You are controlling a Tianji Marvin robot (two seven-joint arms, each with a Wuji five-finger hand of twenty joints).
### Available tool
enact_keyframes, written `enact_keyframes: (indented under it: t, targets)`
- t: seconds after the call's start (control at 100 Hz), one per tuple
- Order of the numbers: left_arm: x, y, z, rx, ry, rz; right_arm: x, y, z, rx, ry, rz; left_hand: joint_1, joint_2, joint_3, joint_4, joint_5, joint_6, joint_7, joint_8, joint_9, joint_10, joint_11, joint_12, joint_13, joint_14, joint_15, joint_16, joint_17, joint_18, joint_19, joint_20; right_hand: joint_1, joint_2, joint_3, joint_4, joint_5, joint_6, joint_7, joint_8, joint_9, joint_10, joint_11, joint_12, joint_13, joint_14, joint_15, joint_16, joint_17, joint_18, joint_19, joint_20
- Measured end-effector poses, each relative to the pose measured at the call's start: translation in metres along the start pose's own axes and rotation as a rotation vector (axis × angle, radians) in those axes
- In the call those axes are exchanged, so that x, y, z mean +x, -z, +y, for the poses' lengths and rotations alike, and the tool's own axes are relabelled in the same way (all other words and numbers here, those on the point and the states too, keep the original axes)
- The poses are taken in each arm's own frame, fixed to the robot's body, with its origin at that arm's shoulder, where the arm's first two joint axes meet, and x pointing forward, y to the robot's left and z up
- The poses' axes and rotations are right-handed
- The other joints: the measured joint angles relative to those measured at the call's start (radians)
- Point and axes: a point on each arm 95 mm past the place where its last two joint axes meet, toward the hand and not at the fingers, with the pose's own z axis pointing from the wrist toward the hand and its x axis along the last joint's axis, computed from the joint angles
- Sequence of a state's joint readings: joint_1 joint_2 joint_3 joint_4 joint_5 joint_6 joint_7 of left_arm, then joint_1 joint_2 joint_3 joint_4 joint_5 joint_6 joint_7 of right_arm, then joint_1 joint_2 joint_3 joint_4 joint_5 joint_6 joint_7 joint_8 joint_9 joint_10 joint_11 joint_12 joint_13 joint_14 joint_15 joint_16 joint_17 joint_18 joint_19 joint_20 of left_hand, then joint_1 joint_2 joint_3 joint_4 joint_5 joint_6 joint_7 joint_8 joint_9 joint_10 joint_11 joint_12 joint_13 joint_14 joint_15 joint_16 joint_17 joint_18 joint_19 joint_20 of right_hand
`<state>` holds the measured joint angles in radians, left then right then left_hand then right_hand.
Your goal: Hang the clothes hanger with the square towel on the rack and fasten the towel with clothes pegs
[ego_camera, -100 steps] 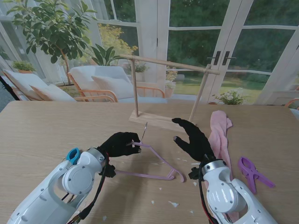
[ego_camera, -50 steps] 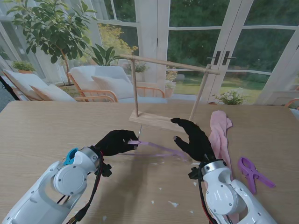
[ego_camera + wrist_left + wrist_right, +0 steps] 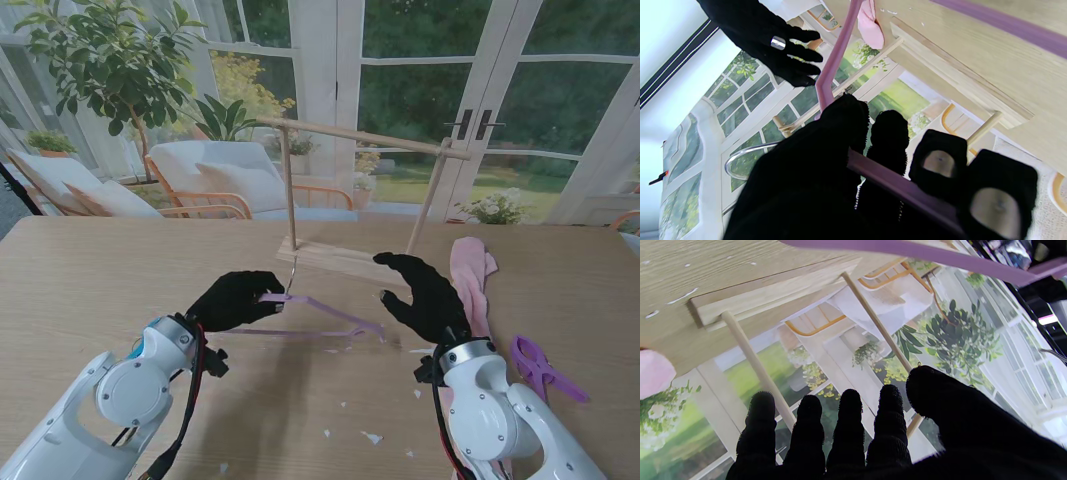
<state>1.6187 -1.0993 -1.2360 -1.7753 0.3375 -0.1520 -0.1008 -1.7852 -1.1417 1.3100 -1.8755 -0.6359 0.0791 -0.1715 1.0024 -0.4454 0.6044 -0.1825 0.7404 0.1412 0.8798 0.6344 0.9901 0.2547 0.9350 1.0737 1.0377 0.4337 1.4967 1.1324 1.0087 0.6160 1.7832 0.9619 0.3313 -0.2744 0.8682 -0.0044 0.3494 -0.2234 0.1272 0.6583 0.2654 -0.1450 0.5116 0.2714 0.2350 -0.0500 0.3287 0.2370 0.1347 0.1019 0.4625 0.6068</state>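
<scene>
Left hand point(image 3: 232, 299) is clenched on the purple hanger point(image 3: 322, 312) near its neck, holding it lifted off the bench point(image 3: 100, 270), metal hook point(image 3: 290, 272) pointing up toward the rack point(image 3: 362, 136) beyond it. Left wrist view confirms fingers point(image 3: 887, 140) wrapped around the hanger bar, hook loop visible beside the thumb. Right hand point(image 3: 428, 297) is released, fingers spread, holding nothing, hovering just beside the hanger's far shoulder, between it and the pink towel point(image 3: 470, 285). Towel lies bunched on the bench to the right, not on the hanger yet. Purple peg point(image 3: 540, 370) lies on the bench farther right, nearer to me, untouched. Step in hand, by my read: carry the hanger up to the rack's top rail and hook it. To do it well: keep the grip firm at the neck so the hanger doesn't swing, keep the hook upright and open side facing the rail, rise clear of the rail first, then lower onto it between the two posts. Right hand could steady the free shoulder. Risk: hook catching a post or knocking the light rack over. Towel and pegs still to do.
</scene>
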Motion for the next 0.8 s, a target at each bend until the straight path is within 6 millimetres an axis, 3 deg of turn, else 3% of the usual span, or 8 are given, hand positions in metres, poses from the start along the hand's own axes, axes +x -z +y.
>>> enact_keyframes:
  t: [0.36,0.57,0.8]
  targets:
    - [0.001,0.012,-0.003,0.116,0.079,0.011,-0.018,-0.003,0.021,0.083,0.252,-0.175,0.000,0.000,0.000,0.000,0.000,0.005,0.002,0.005,0.001,0.000,0.007,0.000,0.009,-0.001,0.002,0.000,0.008,-0.004,0.008,-0.010,-0.001,0.000,-0.049,0.000,0.013,0.111,0.208,-0.019,0.051,0.065,0.155,0.065,0.070,0.061,0.210,0.107,0.071,0.012,0.272,0.026]
    - [-0.001,0.013,-0.005,0.129,0.097,0.014,-0.040,-0.026,0.035,0.113,0.371,-0.334,0.000,0.000,0.008,0.000,0.000,0.012,0.002,0.006,0.001,0.000,0.008,0.000,0.010,-0.001,0.003,0.000,0.008,-0.004,0.009,-0.010,-0.014,0.000,-0.090,0.000,0.013,0.150,0.301,-0.057,0.052,0.088,0.180,0.073,0.080,0.062,0.233,0.116,0.072,0.012,0.344,-0.007]
    - [-0.006,0.014,-0.009,0.145,0.118,0.006,-0.070,-0.053,0.033,0.194,0.575,-0.490,0.000,0.000,0.008,0.000,0.000,0.014,0.003,0.006,0.001,0.000,0.008,0.000,0.010,-0.002,0.004,0.000,0.008,-0.005,0.011,-0.011,-0.065,0.000,-0.164,0.000,0.017,0.175,0.342,-0.058,0.035,0.090,0.182,0.074,0.065,0.062,0.233,0.127,0.057,0.009,0.355,-0.020]
